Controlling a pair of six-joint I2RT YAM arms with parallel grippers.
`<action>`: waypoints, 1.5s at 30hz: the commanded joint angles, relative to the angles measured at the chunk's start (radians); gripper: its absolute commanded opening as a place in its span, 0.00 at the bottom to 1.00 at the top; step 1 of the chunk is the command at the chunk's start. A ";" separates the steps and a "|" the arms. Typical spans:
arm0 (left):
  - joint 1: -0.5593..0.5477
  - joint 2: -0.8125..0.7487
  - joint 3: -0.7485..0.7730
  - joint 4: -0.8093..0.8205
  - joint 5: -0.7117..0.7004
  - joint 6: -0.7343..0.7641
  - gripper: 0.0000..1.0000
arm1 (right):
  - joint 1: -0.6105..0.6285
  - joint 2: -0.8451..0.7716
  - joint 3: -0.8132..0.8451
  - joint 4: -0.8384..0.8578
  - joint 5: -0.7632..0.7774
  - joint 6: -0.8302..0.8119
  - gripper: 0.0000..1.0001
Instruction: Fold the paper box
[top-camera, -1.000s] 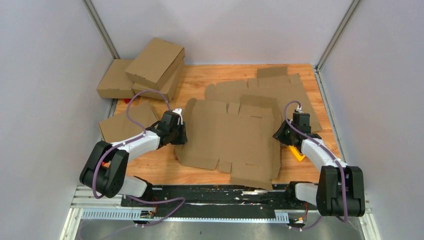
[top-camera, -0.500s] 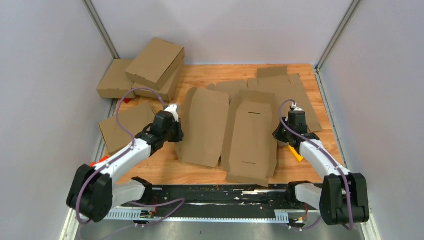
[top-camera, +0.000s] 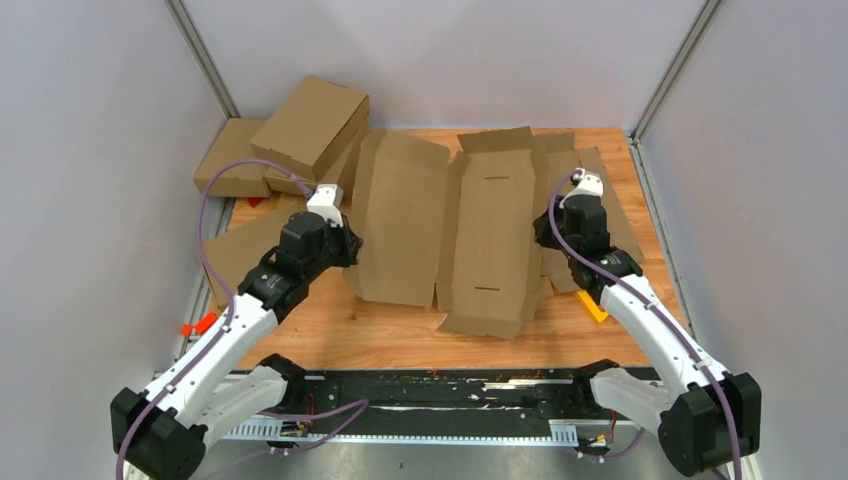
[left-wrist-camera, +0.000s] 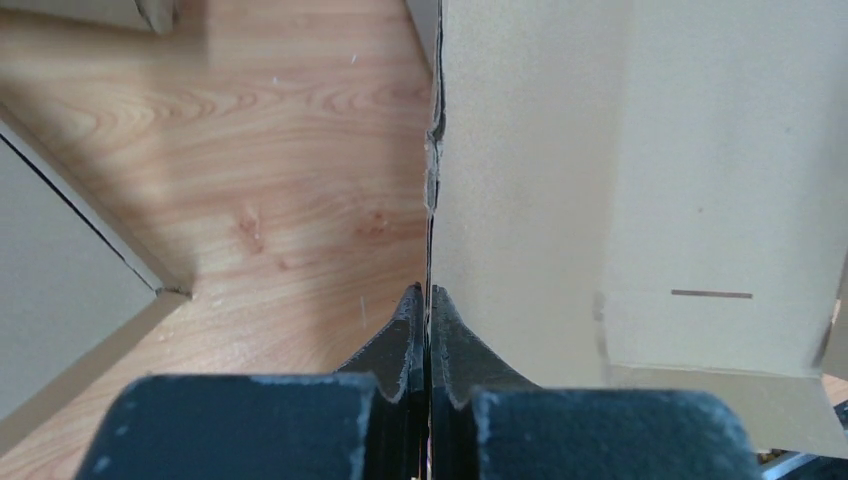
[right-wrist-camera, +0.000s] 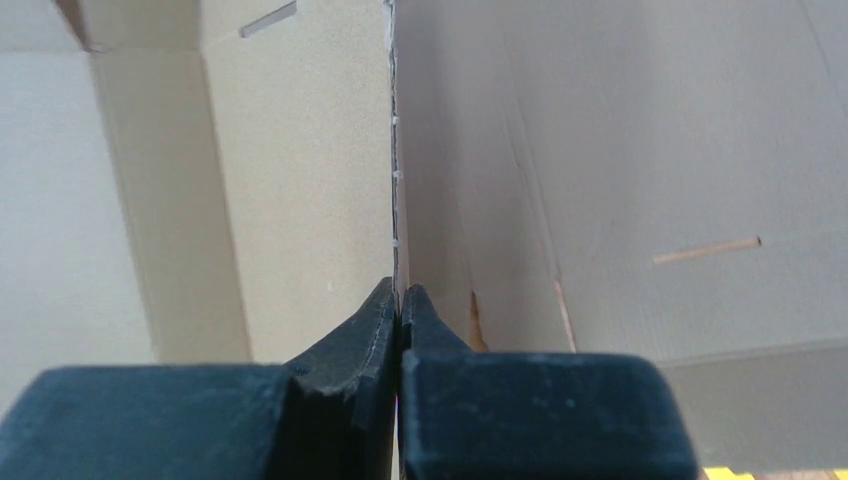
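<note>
brown corrugated cardboard paper box (top-camera: 490, 240) (long axis toward far edge of desk (top-camera: 400, 340)): left gripper (top-camera: 349, 246) and right gripper (top-camera: 541, 231) clamp its opposite side edges.

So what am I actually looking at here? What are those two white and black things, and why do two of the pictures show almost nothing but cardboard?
Those are two robot arms, bolted at the near edge of a wooden table. The wide picture comes from a fixed camera above and behind them. The other two come from small cameras on each arm's wrist, looking along its own two fingers, which is why the cardboard fills them. The left gripper and the right gripper are each shut on one side edge of the paper box, a cut sheet with flaps, only partly folded up. In the wrist pictures the dark fingers pinch that thin edge. At the back left lie closed cardboard boxes, and more flat sheets lie at the back right.
</note>
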 joint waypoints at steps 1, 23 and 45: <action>-0.014 -0.020 0.085 0.075 -0.009 0.024 0.00 | 0.054 0.011 0.120 0.064 0.041 -0.014 0.00; -0.108 -0.322 -0.344 0.596 -0.091 0.139 0.00 | 0.158 0.055 -0.252 0.687 0.294 -0.188 0.00; -0.154 -0.335 -0.389 0.730 0.241 0.096 0.00 | 0.361 0.160 -0.349 0.975 0.766 -0.105 0.05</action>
